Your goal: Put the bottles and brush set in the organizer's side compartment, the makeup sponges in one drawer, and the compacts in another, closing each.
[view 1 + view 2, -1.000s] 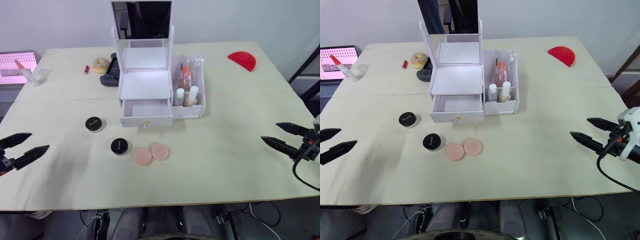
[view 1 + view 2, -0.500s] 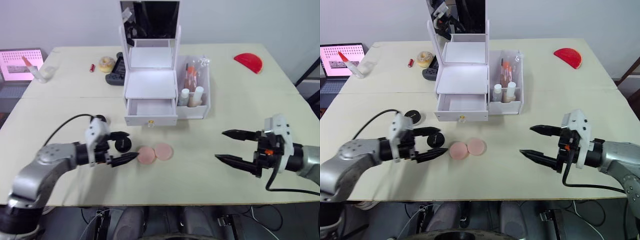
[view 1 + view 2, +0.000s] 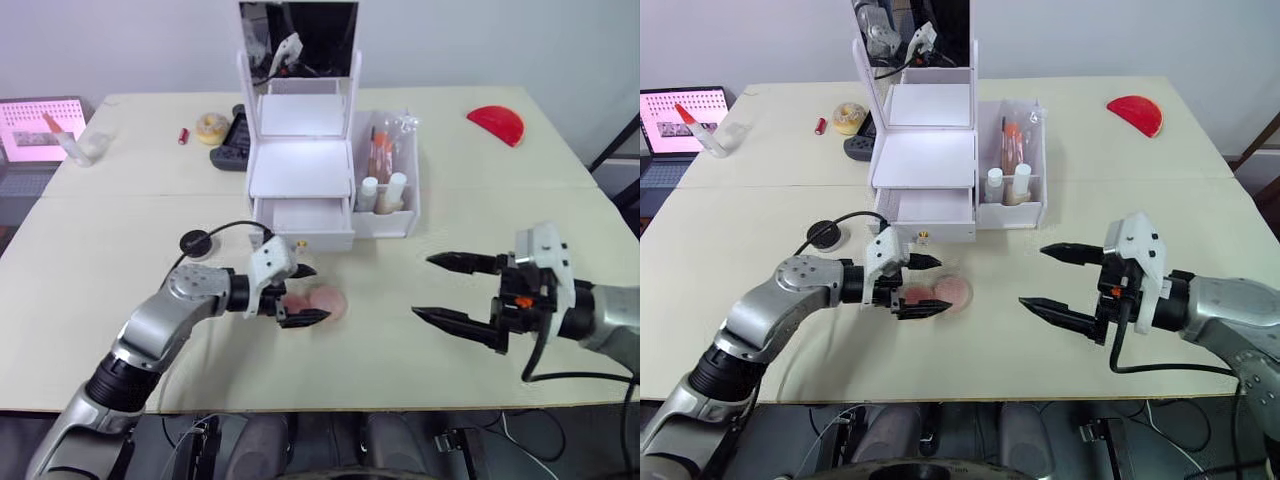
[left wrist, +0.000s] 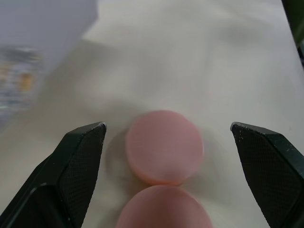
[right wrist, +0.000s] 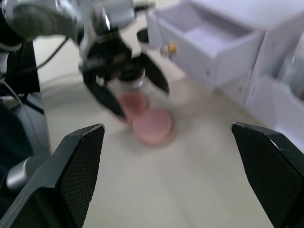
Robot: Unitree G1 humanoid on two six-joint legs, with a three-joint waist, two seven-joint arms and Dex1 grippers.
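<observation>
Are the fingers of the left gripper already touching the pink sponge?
Apart. In the left wrist view the left gripper is open, and bare table shows between each finger and the pink sponge.

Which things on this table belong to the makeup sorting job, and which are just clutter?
Job: organizer, open drawer, bottles, brush set, makeup sponges, black compact.
Clutter: red half-round object, tape roll, small red item, laptop.

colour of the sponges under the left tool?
Pink, both sponges; clearest in the left wrist view, between the open left tool.
</observation>
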